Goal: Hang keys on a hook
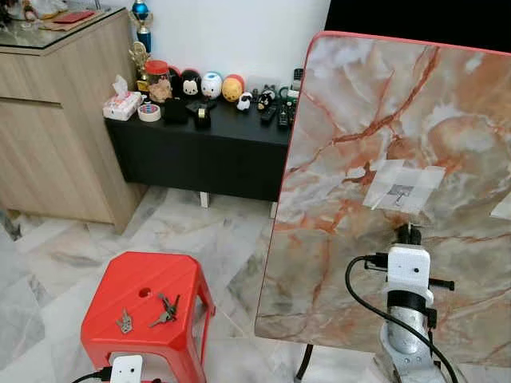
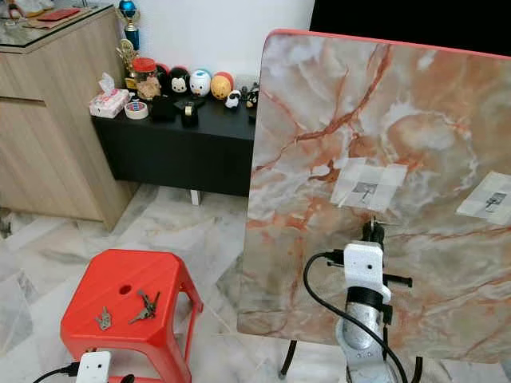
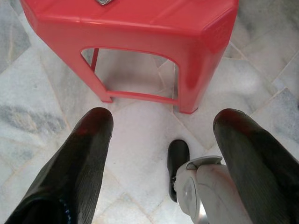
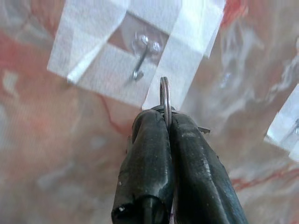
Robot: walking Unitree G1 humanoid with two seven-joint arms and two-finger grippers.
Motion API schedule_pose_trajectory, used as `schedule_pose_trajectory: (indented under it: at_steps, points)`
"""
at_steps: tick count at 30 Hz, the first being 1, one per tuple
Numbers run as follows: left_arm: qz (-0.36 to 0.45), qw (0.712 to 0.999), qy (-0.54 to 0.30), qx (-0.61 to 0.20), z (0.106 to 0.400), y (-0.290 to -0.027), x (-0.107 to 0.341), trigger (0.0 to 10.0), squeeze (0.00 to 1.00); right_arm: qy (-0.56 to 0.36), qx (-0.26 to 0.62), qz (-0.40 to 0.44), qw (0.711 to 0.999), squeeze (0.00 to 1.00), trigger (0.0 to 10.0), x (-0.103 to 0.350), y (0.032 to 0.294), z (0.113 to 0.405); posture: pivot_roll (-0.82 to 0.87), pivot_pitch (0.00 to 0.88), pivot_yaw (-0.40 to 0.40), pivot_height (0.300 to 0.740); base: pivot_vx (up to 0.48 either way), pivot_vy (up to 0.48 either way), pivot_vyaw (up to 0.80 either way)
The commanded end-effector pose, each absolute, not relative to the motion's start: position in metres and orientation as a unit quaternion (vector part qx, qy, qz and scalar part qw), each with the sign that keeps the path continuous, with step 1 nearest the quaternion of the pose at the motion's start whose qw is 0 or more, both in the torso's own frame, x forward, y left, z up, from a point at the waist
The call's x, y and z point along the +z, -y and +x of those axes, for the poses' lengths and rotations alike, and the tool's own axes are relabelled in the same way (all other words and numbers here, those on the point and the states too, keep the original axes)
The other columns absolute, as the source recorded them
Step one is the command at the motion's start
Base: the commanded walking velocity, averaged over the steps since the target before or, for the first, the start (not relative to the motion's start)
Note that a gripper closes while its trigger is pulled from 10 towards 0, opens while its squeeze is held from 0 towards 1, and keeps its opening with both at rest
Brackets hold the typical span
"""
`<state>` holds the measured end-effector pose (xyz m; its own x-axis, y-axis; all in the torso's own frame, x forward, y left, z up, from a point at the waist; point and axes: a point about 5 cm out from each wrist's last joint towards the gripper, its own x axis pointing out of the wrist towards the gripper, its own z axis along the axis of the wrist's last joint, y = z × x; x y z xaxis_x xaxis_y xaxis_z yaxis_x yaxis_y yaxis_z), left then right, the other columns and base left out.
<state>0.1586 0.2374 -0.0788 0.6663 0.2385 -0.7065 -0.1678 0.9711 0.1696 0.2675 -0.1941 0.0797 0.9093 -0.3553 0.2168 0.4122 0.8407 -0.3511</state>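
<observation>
Right gripper (image 4: 166, 122) sits closest to the lens, two black fingers pinched tight on a thin metal key ring (image 4: 165, 99) that sticks up edge-on between the tips; whatever keys hang under it are hidden by the fingers, so can't confirm what's on the ring. It's raised just below the small clear hook with a metal prong (image 4: 141, 59), taped with white strips to the upright marbled orange-and-white board (image 1: 375, 104). Ring is near the prong, slightly off to one side, not touching. Step in hand looks like final approach for the hang. Next move needs the ring lifted and shifted over the prong tip, likely turned so its opening faces the prong, then lowered and let go. Left gripper (image 3: 161, 135) hangs idle with fingers spread wide and empty, above the marble floor by the red plastic stool (image 1: 144, 299), where two more metal key sets (image 1: 148, 313) lie.
</observation>
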Motion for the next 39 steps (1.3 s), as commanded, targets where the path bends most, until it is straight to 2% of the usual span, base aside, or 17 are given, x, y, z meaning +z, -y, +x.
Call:
schedule_pose_trajectory:
  at_steps: [1, 14, 20, 39]
  points:
    - [0.048, 0.912, -0.395, 0.103, 0.159, -0.234, -0.080, 10.0, 0.00, 0.093, -0.211, -0.213, 0.949, 0.00, 10.0, 0.091, 0.198, 0.272, 0.07, 0.000, -0.110, 0.740, 0.000, 0.000, 0.00]
    - [0.048, 0.912, -0.395, 0.102, 0.159, -0.233, -0.080, 10.0, 0.00, 0.096, -0.228, -0.245, 0.937, 0.00, 10.0, 0.096, 0.204, 0.277, 0.07, 0.000, -0.111, 0.740, 0.000, 0.000, 0.00]
    - [0.048, 0.911, -0.395, 0.103, 0.159, -0.233, -0.080, 10.0, 0.00, 0.086, -0.213, -0.290, 0.929, 0.00, 10.0, 0.093, 0.202, 0.281, 0.07, 0.000, -0.112, 0.740, 0.000, 0.000, 0.00]
    - [0.046, 0.912, -0.395, 0.104, 0.159, -0.232, -0.080, 10.0, 0.00, 0.055, -0.197, -0.319, 0.925, 0.00, 10.0, 0.084, 0.201, 0.282, 0.07, 0.000, -0.114, 0.740, 0.000, 0.000, 0.00]
